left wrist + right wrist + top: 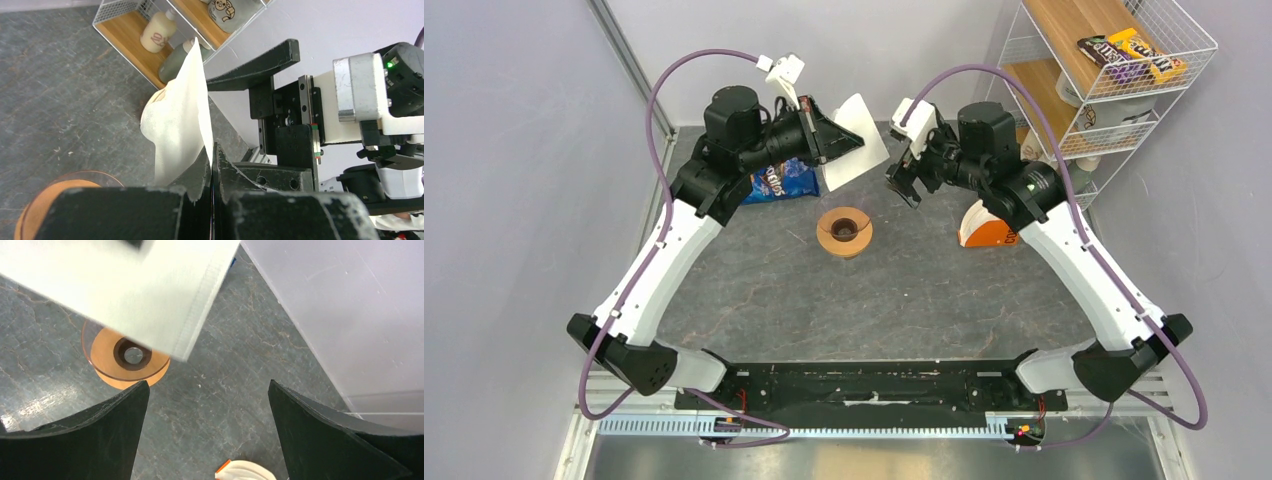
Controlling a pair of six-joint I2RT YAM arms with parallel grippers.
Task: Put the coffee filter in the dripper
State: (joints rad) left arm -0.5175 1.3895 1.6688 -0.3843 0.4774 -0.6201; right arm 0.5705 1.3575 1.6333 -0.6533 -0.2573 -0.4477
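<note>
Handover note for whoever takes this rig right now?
Left gripper: shut on the coffee filter, held up off the table.
Right gripper: open, empty, beside the filter.
Dripper: on the table between the arms, nothing in it.
Done: filter picked up.
Left: bring it over the dripper, seat it, release.

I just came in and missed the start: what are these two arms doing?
The left gripper is shut on the coffee filter and holds it in the air, a little beyond the dripper. The dripper stands empty on the table. The right gripper is open and holds nothing, close to the filter.
</note>
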